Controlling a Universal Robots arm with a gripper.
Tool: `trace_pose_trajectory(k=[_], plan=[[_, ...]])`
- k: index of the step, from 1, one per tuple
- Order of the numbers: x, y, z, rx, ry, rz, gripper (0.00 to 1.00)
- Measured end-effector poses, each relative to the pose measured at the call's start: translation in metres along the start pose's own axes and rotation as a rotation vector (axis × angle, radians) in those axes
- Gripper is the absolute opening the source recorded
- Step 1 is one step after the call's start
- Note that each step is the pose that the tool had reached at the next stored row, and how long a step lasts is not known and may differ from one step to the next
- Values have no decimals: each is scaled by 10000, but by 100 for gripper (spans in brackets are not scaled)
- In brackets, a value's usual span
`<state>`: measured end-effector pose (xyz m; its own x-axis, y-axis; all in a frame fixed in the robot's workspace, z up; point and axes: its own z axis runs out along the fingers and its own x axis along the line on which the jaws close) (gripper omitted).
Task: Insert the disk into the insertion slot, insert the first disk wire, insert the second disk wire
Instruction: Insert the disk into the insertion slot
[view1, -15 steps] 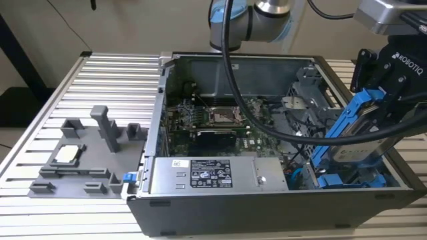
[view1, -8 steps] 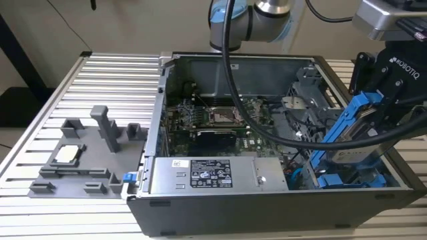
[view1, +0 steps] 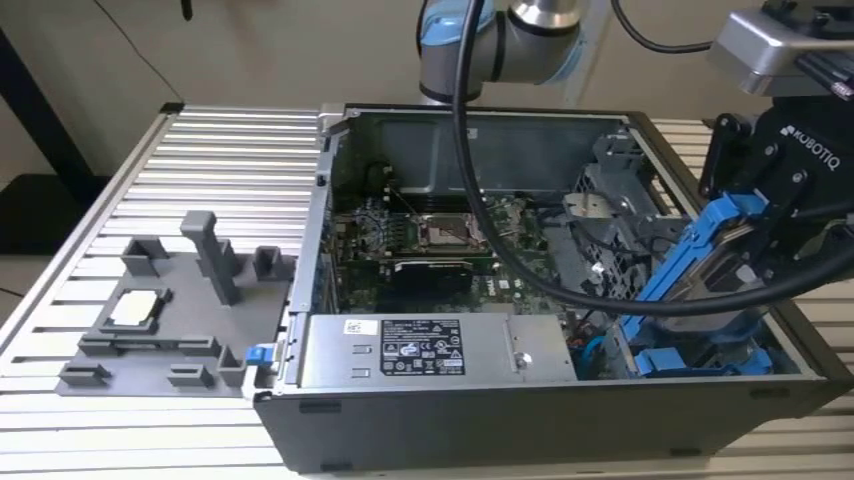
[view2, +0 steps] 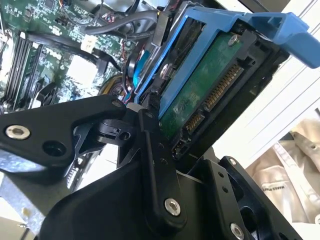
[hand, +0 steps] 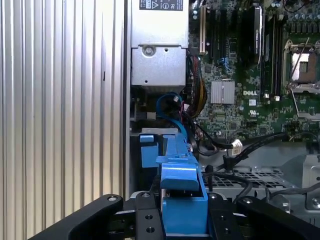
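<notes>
The disk (view1: 707, 262), in its blue carrier, is being pinched between the jaws of the gripper (hand: 184, 216). Its long axis is being tilted steeply down toward the drive bay (view1: 701, 360) just beneath, inside the computer case (view1: 534, 425).

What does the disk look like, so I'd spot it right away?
Find the open computer case on the slatted table. At its end on the exterior view's right, the black gripper holds the disk tilted over the case. Unlike the silver labelled power-supply box lying flat inside, it wears a bright blue plastic frame.
</notes>
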<state>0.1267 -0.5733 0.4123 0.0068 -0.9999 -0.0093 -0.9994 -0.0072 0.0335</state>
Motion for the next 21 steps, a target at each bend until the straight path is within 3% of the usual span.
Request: trace_pose_trajectory(k=[7,21], plan=[[15,-26,71,-19,-48,-1,33],[18,-45,321,-19,-66,-3,33]])
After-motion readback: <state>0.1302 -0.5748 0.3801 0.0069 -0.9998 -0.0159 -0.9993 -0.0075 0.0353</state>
